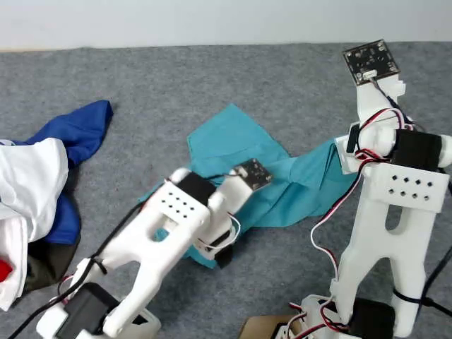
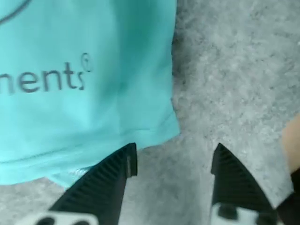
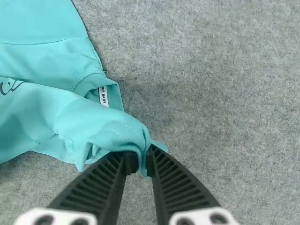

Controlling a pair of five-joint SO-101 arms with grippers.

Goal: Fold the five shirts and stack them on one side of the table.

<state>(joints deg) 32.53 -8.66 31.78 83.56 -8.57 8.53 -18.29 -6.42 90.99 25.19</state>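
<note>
Two claws sat at one crumpled teal cotton shirt [image 1: 233, 152], which lay mid-way across the grey carpeted table [image 1: 162, 85]. My right gripper [image 3: 140, 161] was pinched tight on a bunched fold at the shirt's edge. My left gripper [image 2: 176, 152] hung with its jaws spread wide, one finger over the hem corner, the other above bare carpet. On the table's left side I saw a royal blue shirt [image 1: 78, 131] heaped with a white shirt [image 1: 28, 183] and dark cloth [image 1: 46, 272].
</note>
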